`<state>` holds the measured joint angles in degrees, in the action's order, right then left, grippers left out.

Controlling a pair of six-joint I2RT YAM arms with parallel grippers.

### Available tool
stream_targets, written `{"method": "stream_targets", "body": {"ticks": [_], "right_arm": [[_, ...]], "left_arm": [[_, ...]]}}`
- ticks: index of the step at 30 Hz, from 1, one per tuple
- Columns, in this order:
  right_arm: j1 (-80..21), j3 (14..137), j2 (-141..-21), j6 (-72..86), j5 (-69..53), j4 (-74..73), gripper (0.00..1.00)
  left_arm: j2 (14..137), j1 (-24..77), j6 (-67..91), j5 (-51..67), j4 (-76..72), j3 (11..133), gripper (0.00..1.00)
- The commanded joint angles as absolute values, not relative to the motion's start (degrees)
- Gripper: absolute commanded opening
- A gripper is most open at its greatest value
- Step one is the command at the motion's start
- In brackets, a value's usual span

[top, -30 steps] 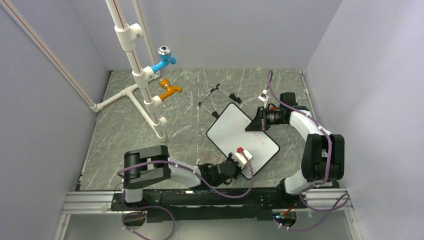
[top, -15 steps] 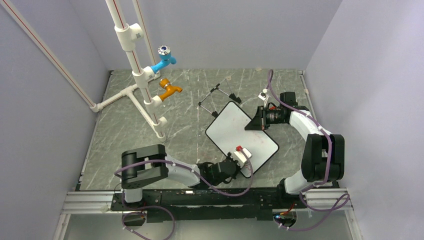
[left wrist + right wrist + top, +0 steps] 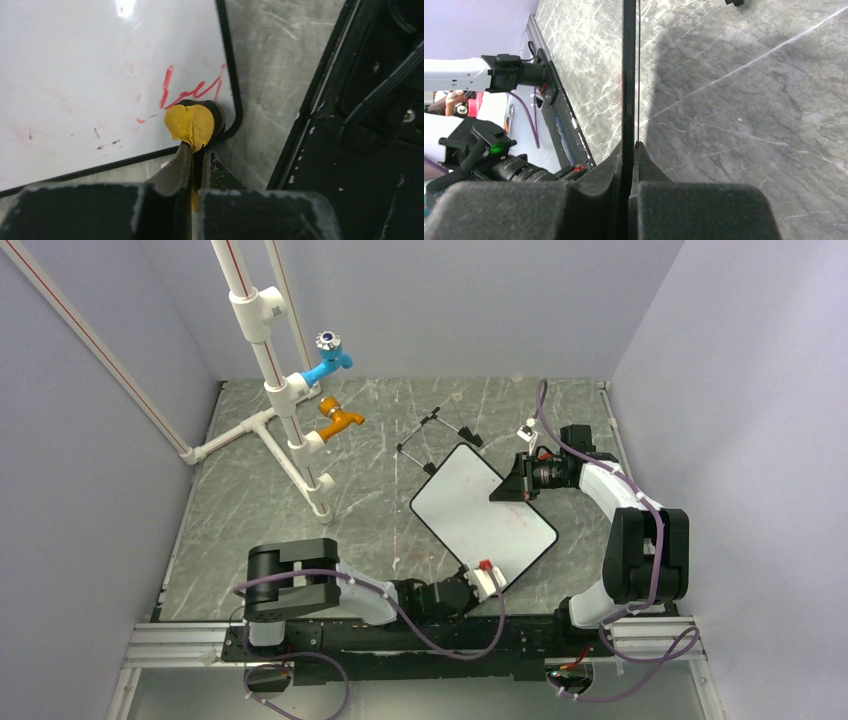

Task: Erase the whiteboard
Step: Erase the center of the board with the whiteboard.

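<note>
The whiteboard [image 3: 470,510] lies tilted on the table, and its black wire easel feet [image 3: 437,435] stick out behind it. In the left wrist view the board [image 3: 75,70] has red lines [image 3: 192,91] near its corner and faint smudges elsewhere. My left gripper [image 3: 199,150] is shut on the yellow-black eraser block [image 3: 191,124], which presses on that corner just below the red lines. In the top view it [image 3: 487,580] sits at the board's near corner. My right gripper [image 3: 508,490] is shut on the board's far right edge [image 3: 628,75], seen edge-on.
A white pipe stand [image 3: 285,415] with a blue tap [image 3: 328,358] and an orange tap [image 3: 340,420] stands at the back left. The black base rail [image 3: 420,640] runs just in front of the left gripper, and it also shows in the left wrist view [image 3: 360,125].
My left gripper has drawn the eraser back toward the near edge, down to the board's near corner. The board has shifted slightly left. The right gripper keeps its hold.
</note>
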<state>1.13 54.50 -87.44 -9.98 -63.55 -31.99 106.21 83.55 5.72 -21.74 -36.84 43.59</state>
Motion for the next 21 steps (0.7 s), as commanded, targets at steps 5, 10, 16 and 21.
{"method": "stream_targets", "body": {"ticks": [5, 10, 16, 21], "right_arm": [[1.4, 54.8, -86.3, -9.8, -70.0, -31.2, 0.0], [1.4, 54.8, -86.3, -9.8, -70.2, -31.3, 0.0], [1.5, 54.8, -86.3, -10.0, -70.1, -31.4, 0.0], [1.5, 54.9, -86.4, -9.9, -70.1, -31.4, 0.0]], "left_arm": [[110.1, 83.4, 4.5, -26.4, -29.7, 49.5, 0.0], [107.8, 76.5, 8.7, -31.1, -27.7, 48.4, 0.0], [105.7, 70.5, 7.5, -33.3, -25.5, 49.3, 0.0], [104.1, 68.9, 7.0, -31.1, -27.1, 47.4, 0.0]]}}
